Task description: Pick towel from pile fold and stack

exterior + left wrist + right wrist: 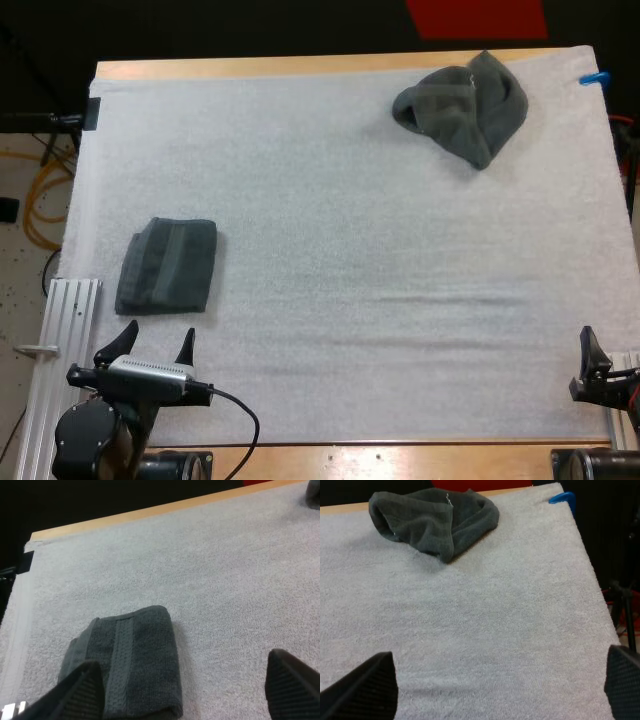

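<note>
While its two black fingers (86,692) are held wide apart with nothing between them, the left gripper (158,340) is poised over the near left corner of the white mat (330,250). Just beyond its fingertips, on the mat's left side, a folded towel (168,265) is laid flat. It is dark grey-green, with a woven band running along its length. At the mat's near right corner the right gripper (495,690) is held, its fingers likewise spread well apart and clamped on nothing, with bare mat seen between them. Across the mat, near its far right corner, a crumpled towel (465,105) of the same dark grey-green is heaped in a loose mound, with one fold turned over its top. It is kept well apart from both grippers and from the folded towel. The mat is spread over a wooden table (300,66), whose edge is left showing along the mat's far side.
</note>
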